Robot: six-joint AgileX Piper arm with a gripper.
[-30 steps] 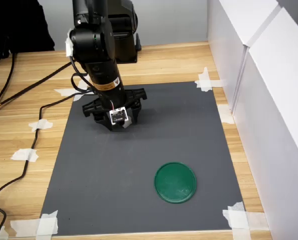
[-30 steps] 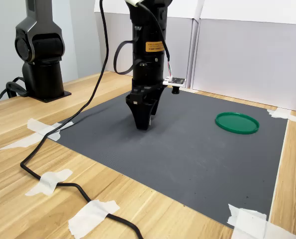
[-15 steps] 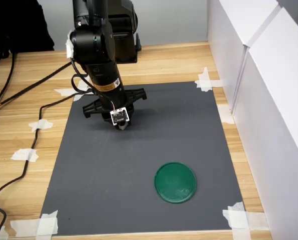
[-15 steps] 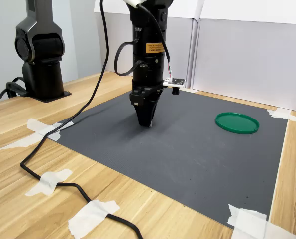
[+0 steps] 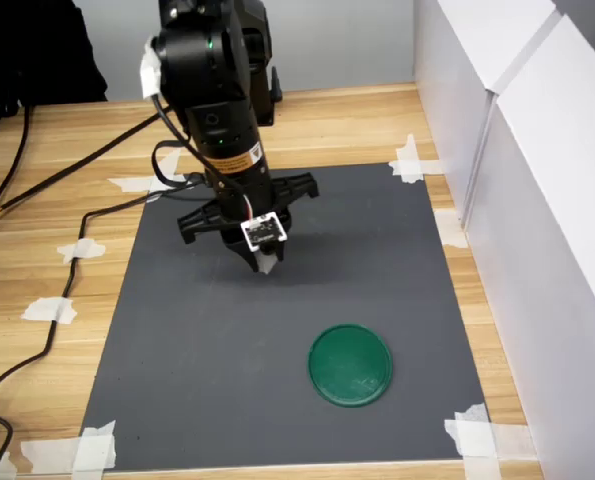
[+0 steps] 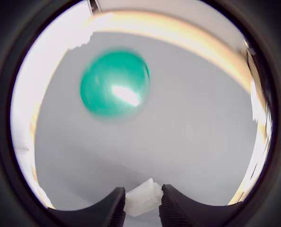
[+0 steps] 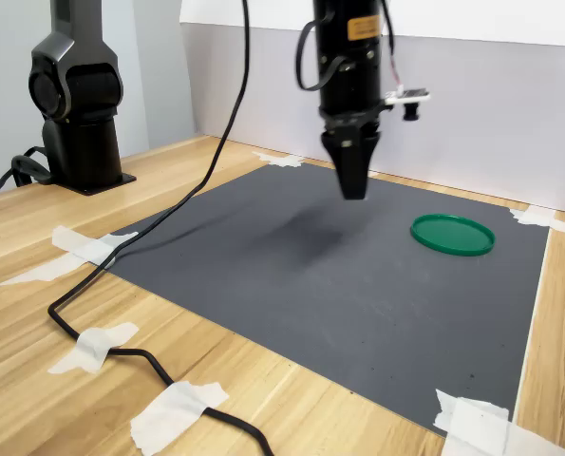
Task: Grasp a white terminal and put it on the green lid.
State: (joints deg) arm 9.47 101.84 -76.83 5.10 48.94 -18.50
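The white terminal (image 6: 142, 197) is pinched between the two dark fingertips of my gripper (image 6: 142, 210), which is shut on it. In the first exterior view a bit of white shows at the gripper's tip (image 5: 266, 262). The gripper (image 7: 355, 192) hangs well above the grey mat, pointing down. The green lid (image 5: 350, 364) lies flat on the mat toward the first exterior view's lower right, apart from the gripper. The same lid (image 7: 452, 234) sits to the second exterior view's right of the gripper, and the wrist view shows the lid (image 6: 114, 83) blurred, ahead of the fingers.
A grey mat (image 5: 217, 360) is taped to the wooden table with white tape scraps (image 5: 409, 160) at its corners. White boxes (image 5: 517, 180) wall off the first exterior view's right side. A black cable (image 7: 121, 323) trails over the table, and a black base (image 7: 78, 104) stands at the second exterior view's left.
The arm has risen off the mat and swung toward the green lid, carrying the white terminal in its shut fingers.
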